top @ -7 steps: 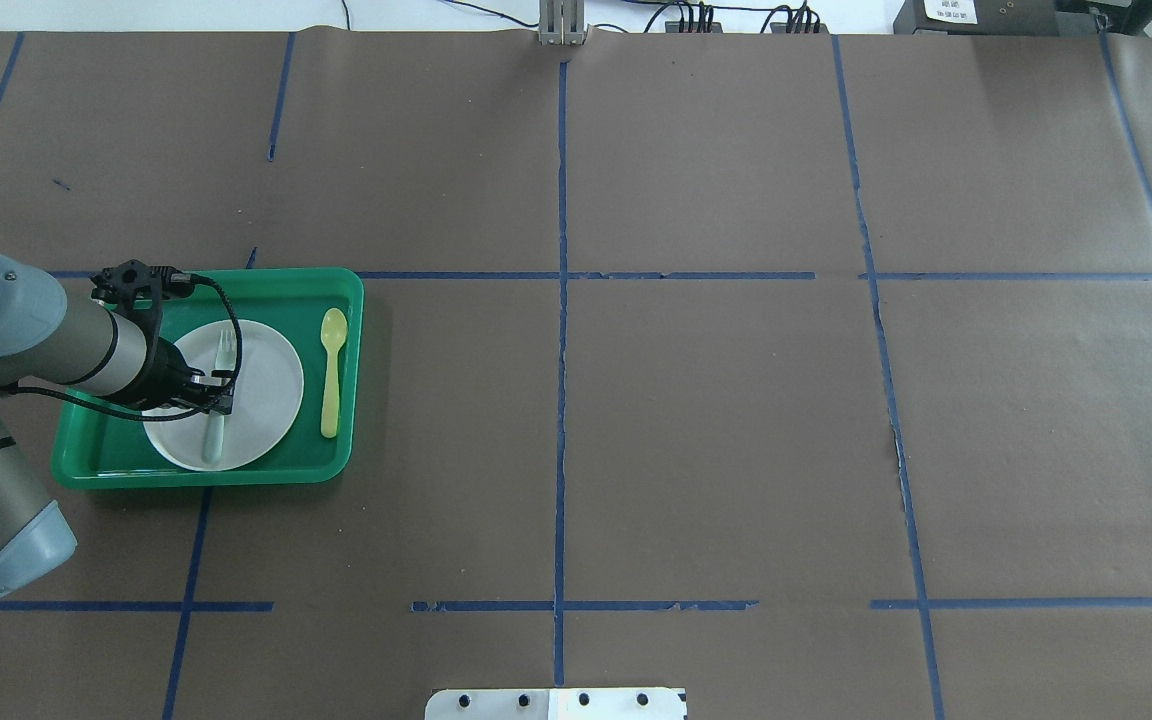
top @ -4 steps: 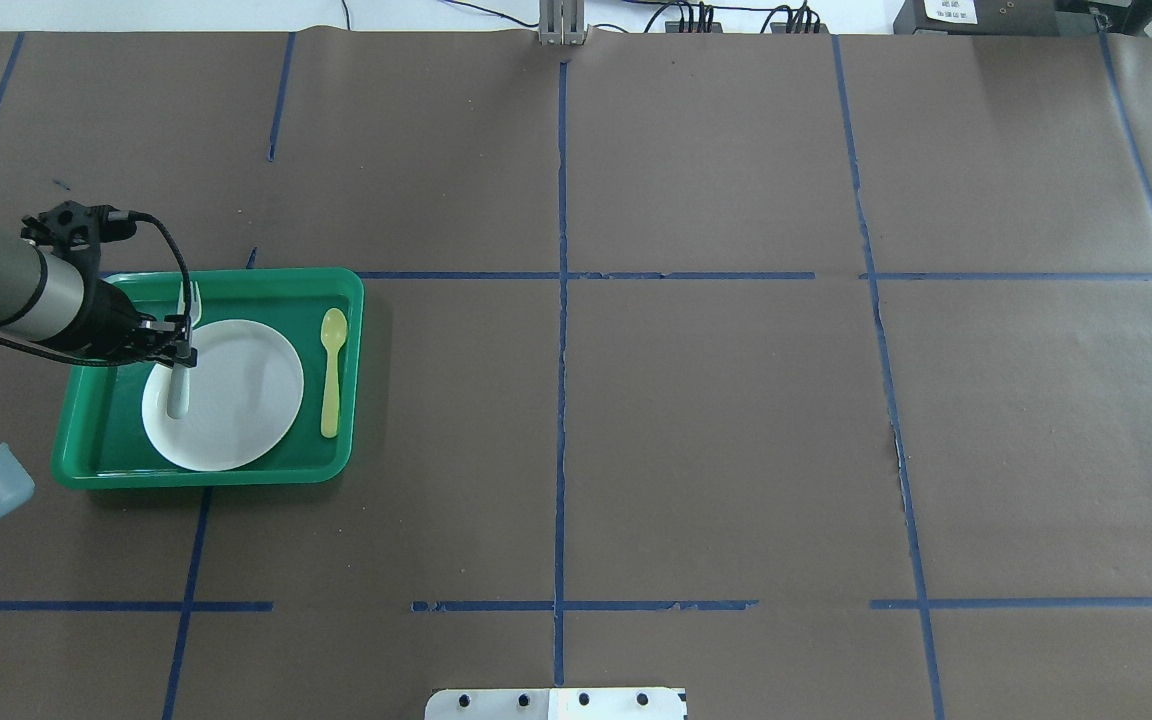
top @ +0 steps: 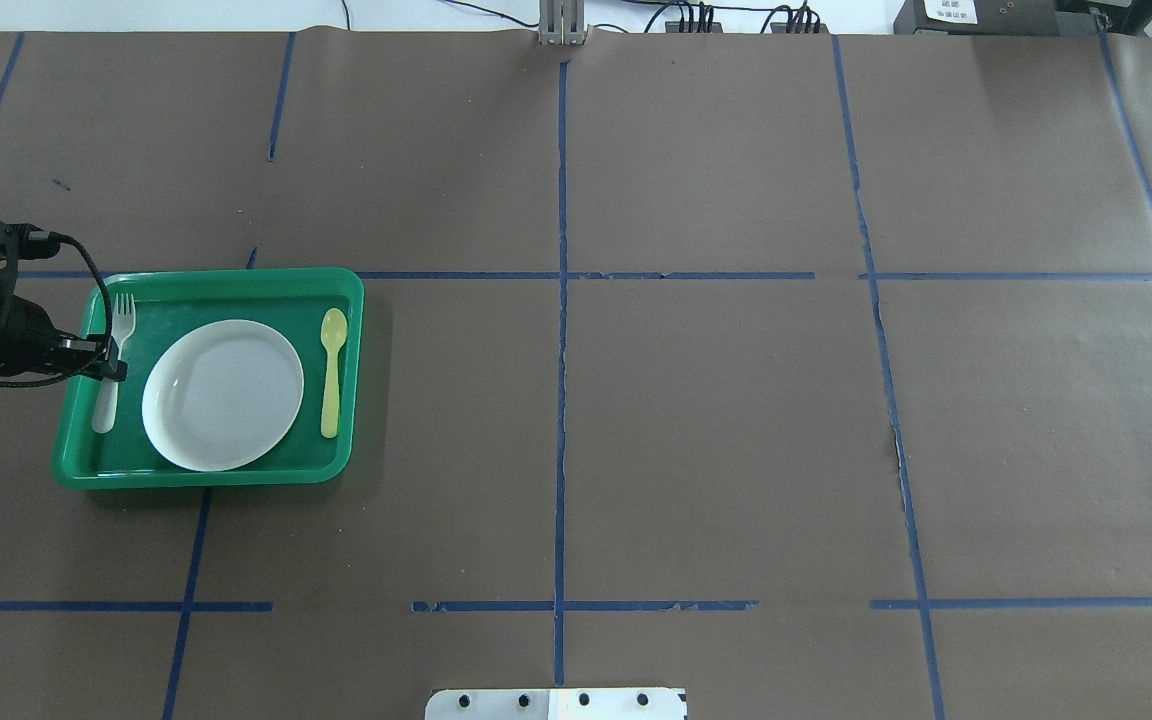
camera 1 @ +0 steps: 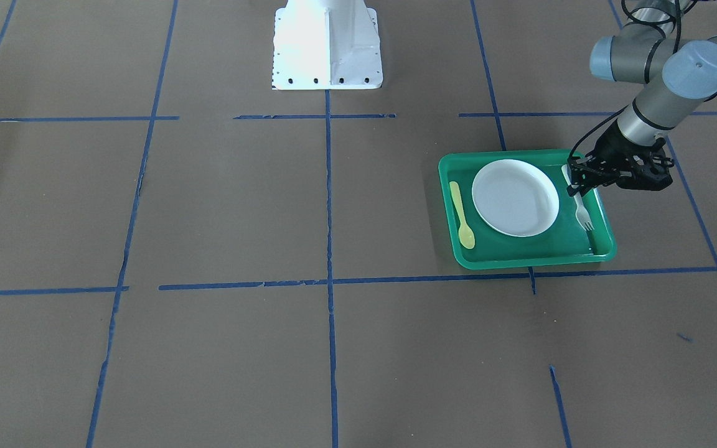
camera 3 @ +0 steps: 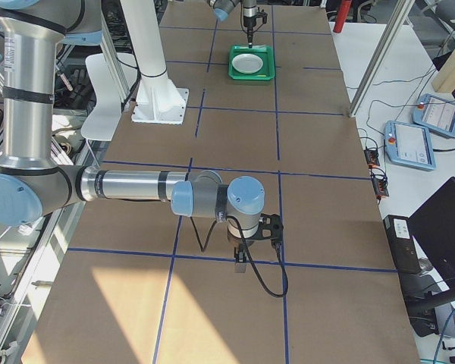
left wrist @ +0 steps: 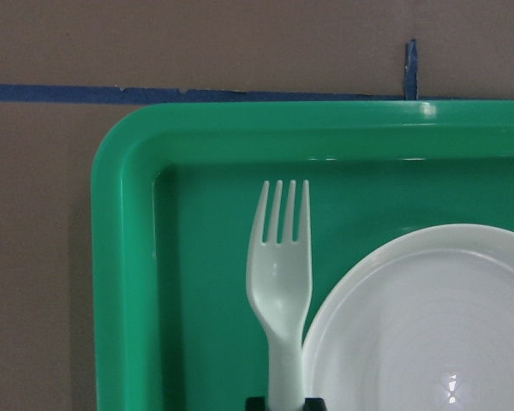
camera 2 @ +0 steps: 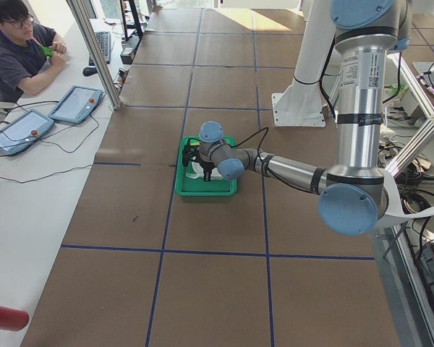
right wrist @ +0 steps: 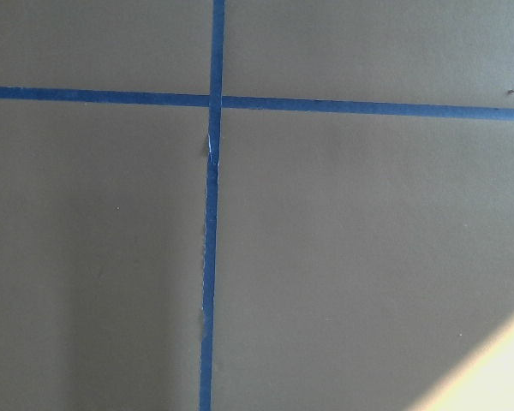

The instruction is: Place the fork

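The pale plastic fork (top: 114, 350) is in the green tray (top: 236, 284), in the strip left of the white plate (top: 223, 395), tines pointing away from the robot. My left gripper (top: 108, 366) is shut on the fork's handle. In the left wrist view the fork (left wrist: 278, 274) sits between the tray wall (left wrist: 124, 257) and the plate (left wrist: 428, 325). I cannot tell whether it touches the tray floor. In the front view the fork (camera 1: 581, 208) hangs from the left gripper (camera 1: 575, 186). My right gripper (camera 3: 241, 264) shows only in the right side view; I cannot tell its state.
A yellow spoon (top: 332, 375) lies in the tray on the plate's right side. Brown paper with blue tape lines (top: 561, 300) covers the table. The robot's white base (camera 1: 326, 43) stands at the table's near edge. An operator (camera 2: 18, 54) sits beyond the far side.
My left gripper has carried the fork leftwards, from over the plate to the tray's left strip beside the plate. The arm has drawn back to the left.
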{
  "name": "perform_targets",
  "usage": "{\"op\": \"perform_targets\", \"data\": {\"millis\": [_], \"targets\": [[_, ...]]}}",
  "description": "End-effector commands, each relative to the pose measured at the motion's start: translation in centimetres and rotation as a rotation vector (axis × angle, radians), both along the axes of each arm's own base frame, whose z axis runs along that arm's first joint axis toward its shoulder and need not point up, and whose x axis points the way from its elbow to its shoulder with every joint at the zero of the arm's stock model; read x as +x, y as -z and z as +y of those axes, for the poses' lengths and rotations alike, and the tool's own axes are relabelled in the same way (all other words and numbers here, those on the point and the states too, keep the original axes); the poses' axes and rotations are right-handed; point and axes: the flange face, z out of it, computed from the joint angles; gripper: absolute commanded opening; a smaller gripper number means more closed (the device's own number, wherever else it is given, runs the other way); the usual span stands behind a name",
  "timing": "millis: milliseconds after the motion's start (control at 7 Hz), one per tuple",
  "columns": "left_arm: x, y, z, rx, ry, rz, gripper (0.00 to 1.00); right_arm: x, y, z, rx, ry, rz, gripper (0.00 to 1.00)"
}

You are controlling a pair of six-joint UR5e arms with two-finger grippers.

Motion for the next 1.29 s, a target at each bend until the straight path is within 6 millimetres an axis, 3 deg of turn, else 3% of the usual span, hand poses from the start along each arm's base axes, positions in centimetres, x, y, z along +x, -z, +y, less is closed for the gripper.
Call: {"op": "perform_targets", "data": {"millis": [0,286,429,714,1143], "targets": [[0.3,-1.5,0.0,-0.013,-0.004,-0.011,0.99,0.0,0.0,0.0,0.0,0.0,0.0,1.0],[-0.3,-1.4,0.0,-0.018,0.007,-0.012,1.0,0.0,0.0,0.0,0.0,0.0,0.0,1.0],[-2.0,-2.8,0.8,-0.035,0.017,-0.029,1.0,0.0,0.0,0.0,0.0,0.0,0.0,1.0],[-9.3,-4.3,-0.6,-0.005,0.005,-0.013,1.0,0.0,0.0,0.0,0.0,0.0,0.0,1.0],[-22.0,-9.7,-0.2,0.139,-0.079,-0.17,1.0,0.0,0.1,0.0,0.001,0.0,0.0,1.0]]}}
